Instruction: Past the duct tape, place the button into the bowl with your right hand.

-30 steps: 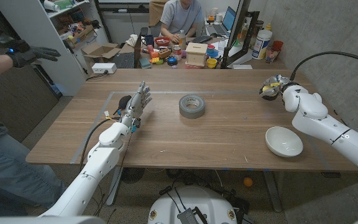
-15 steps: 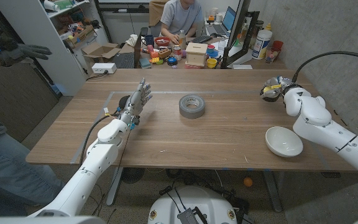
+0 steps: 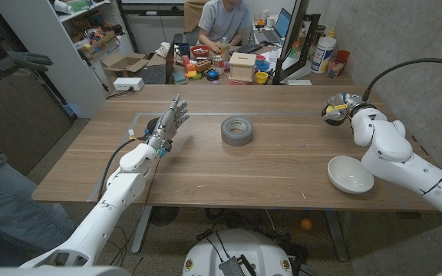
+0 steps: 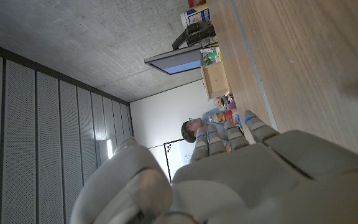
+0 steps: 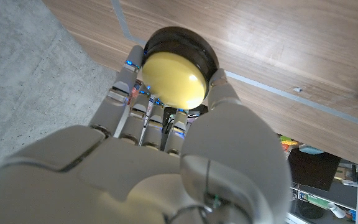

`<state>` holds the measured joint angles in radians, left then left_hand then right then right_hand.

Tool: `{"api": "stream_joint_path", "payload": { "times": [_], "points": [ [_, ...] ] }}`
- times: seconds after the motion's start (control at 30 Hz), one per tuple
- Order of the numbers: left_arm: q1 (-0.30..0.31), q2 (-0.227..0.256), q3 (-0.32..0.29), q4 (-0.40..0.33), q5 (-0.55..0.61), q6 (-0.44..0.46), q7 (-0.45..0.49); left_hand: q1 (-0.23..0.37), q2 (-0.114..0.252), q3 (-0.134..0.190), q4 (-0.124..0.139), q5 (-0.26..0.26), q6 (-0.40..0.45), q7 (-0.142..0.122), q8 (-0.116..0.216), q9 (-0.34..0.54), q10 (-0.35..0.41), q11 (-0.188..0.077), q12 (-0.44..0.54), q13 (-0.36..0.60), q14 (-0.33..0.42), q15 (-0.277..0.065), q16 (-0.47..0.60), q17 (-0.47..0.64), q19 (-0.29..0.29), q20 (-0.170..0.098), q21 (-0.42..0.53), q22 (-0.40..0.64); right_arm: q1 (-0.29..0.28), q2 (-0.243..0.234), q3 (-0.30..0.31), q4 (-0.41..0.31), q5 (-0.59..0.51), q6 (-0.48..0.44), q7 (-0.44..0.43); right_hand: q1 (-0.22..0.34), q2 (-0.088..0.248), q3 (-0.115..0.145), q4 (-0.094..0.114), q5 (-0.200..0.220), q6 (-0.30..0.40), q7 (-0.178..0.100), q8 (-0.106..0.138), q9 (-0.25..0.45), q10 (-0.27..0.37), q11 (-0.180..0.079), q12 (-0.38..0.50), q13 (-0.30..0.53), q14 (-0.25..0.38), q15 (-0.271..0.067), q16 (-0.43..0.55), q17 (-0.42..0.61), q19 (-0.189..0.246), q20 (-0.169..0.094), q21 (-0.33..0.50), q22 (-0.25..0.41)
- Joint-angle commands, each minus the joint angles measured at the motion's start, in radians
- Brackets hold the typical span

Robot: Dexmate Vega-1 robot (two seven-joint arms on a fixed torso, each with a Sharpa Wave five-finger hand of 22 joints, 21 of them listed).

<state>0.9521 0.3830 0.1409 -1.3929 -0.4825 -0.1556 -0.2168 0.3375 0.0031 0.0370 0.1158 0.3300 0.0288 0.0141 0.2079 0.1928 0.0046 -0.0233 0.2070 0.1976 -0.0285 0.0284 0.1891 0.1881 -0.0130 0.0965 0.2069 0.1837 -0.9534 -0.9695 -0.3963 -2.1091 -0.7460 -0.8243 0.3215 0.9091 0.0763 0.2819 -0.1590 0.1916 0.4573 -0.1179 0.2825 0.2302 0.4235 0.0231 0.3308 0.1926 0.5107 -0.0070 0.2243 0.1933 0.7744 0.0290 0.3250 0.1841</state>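
Yellow-capped and black-based, the button (image 5: 174, 70) sits gripped in the fingers (image 5: 222, 93) of the right hand (image 3: 342, 107), held above the tabletop (image 3: 267, 169) near its far right edge, well apart from the duct tape (image 3: 236, 129) at the middle. The white bowl (image 3: 350, 174) lies nearer the robot, beneath the right forearm. Carrying well means keeping the grip firm, drawing the hand back over the bowl, then lowering before releasing. The left hand (image 3: 169, 127) stands with fingers spread, seemingly holding nothing.

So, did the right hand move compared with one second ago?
Yes, slightly. The right hand, gripping the yellow button, has drifted down and right in the head view, a little nearer the white bowl, which lies in the same place.
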Motion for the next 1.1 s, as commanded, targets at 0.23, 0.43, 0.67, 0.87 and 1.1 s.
{"api": "stream_joint_path", "payload": {
  "times": [0.23,0.43,0.67,0.87,1.1],
  "points": [
    [-0.082,-0.006,-0.005,0.106,0.004,-0.008,-0.079,0.008,0.011,-0.007,0.005,0.009,0.01,0.002,0.0,0.002,0.005,-0.001,0.005,0.002,0.003,0.007,0.005,0.004,0.0,0.003,0.0,0.002,-0.115,-0.011,0.029,-0.143,-0.067,-0.128,0.002,0.051,0.052,0.009,0.016,0.005,0.003,0.002,-0.002,0.005,0.002,-0.007,-0.001,0.006,0.01,0.001,-0.003,0.004,0.001,0.01,-0.007,0.003],
    [-0.101,-0.013,-0.004,0.13,0.01,-0.008,-0.096,0.008,0.012,-0.008,0.005,0.009,0.01,0.001,0.0,0.002,0.004,-0.003,0.005,0.002,0.003,0.006,0.005,0.004,-0.001,0.003,0.0,0.002,-0.162,-0.014,0.047,-0.177,-0.073,-0.159,-0.015,0.05,0.051,0.01,0.017,0.005,0.004,0.001,-0.002,0.005,0.002,-0.007,-0.002,0.006,0.011,0.001,-0.004,0.004,0.001,0.012,-0.008,0.003],
    [-0.115,-0.022,-0.001,0.143,0.021,-0.009,-0.105,0.009,0.013,-0.01,0.004,0.009,0.01,0.002,0.0,0.003,0.004,-0.002,0.005,0.002,0.003,0.006,0.005,0.004,-0.002,0.003,-0.001,0.002,-0.198,-0.031,0.064,-0.216,-0.072,-0.199,-0.011,0.049,0.051,0.01,0.018,0.004,-0.004,0.001,-0.007,0.005,-0.005,-0.007,-0.007,0.006,0.009,0.002,-0.006,0.004,-0.002,0.013,-0.011,0.004],
    [-0.118,-0.026,-0.001,0.144,0.028,-0.008,-0.107,0.01,0.013,-0.011,0.004,0.009,0.01,0.002,-0.001,0.003,0.003,-0.002,0.004,0.002,0.002,0.006,0.005,0.004,-0.001,0.003,-0.001,0.002,-0.237,-0.056,0.089,-0.257,-0.068,-0.225,-0.022,0.049,0.051,0.011,0.018,0.004,-0.006,0.001,-0.01,0.005,-0.011,-0.007,-0.01,0.006,0.008,0.004,-0.008,0.004,-0.006,0.018,-0.013,0.004],
    [-0.122,-0.033,-0.002,0.152,0.031,-0.008,-0.109,0.011,0.014,-0.012,0.003,0.009,0.01,0.002,-0.001,0.003,0.002,-0.002,0.004,0.002,0.002,0.007,0.005,0.004,-0.002,0.004,-0.001,0.002,-0.283,-0.086,0.111,-0.302,-0.06,-0.265,-0.033,0.048,0.051,0.012,0.019,0.004,0.001,0.002,-0.008,0.005,-0.012,-0.007,-0.012,0.006,0.007,0.005,-0.01,0.005,-0.007,0.019,-0.015,0.004]
  ]
}}
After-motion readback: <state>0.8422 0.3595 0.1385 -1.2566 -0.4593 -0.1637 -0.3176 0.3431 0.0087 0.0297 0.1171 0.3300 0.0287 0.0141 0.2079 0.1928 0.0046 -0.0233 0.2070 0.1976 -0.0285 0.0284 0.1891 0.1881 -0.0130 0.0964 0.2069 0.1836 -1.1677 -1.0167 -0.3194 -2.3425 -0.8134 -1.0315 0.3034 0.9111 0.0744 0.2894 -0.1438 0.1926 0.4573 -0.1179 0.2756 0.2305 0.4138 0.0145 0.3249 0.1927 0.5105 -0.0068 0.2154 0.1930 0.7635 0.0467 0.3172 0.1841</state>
